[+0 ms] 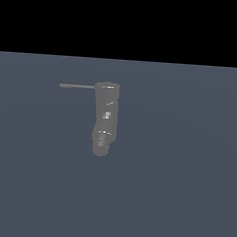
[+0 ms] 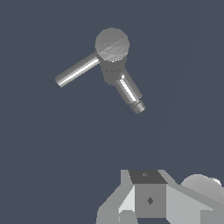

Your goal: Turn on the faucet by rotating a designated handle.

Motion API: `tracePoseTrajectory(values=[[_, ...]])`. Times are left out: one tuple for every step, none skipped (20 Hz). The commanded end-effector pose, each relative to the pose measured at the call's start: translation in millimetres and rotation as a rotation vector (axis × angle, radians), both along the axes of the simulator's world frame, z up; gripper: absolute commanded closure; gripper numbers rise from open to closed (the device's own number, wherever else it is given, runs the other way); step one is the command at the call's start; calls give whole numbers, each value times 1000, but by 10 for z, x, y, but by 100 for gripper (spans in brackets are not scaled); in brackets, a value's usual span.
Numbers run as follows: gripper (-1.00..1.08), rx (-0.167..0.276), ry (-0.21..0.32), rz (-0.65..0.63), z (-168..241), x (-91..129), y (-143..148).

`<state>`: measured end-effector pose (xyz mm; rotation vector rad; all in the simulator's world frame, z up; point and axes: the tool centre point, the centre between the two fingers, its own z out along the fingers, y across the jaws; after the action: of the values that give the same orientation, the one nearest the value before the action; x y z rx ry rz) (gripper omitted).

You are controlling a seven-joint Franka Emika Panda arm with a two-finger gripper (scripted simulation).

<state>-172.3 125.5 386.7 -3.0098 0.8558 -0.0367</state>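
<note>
- Wrist view, nearest: part of the gripper (image 2: 151, 199) fills the lower edge — grey and white blocky housing, 1 dark square face with a small diamond mark. Fingertips are out of frame; I cannot tell whether the jaws stand apart or together. Nothing is seen held.
- A pale rounded piece of the arm shows just beside the housing.
- Gripper sits well apart from the faucet, with bare floor between. No contact with anything.
- Beyond it: the faucet (image 2: 113, 48), dull grey, seen from above in this view. Its round cap faces the camera, likely because the wrist looks down on it.
- 2 rods leave the cap at an angle to each other. The longer, plain one is the handle (image 2: 76, 72), judged so from its smooth, straight form. The shorter one ends in a small nozzle tip, so I read it as the spout (image 2: 129, 92).
- Exterior view, farther: faucet body (image 1: 105, 117) stands near the middle of the blue-grey floor (image 1: 185, 195), slightly bent, rounded end lowest in the picture.
- Handle (image 1: 77, 86) projects from the body's top toward the exterior view's left, free on all sides.
- Only a tiny tip of the gripper seen in the exterior view, at the top edge, on the left.
- Judgement: approach stage; turning not begun. The handle's free end gives the most leverage for a push.
</note>
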Motion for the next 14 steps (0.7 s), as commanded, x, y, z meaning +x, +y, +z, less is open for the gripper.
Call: tracePoseTrajectory(values=[[108,2,1,-52,-96,93,84],[108,3,2,-73,-134,131,114],[108,3,2,-93,-171,169,144],[108,4,3,-113,-208,208,173],[108,5,4,-133,-245,248,200],[108,5,4,-152,-281,288,227],[108,6,5,-172,-318,328,253],[108,6,5,-192,-354,369,278],[108,7,6,-211,-390,409,302],[108,7,6,-230,-425,450,325],[108,8,7,-250,-461,492,347],[108,9,7,-269,-496,533,368],[108,9,8,-288,-531,575,387],[108,10,8,-307,-565,616,406]])
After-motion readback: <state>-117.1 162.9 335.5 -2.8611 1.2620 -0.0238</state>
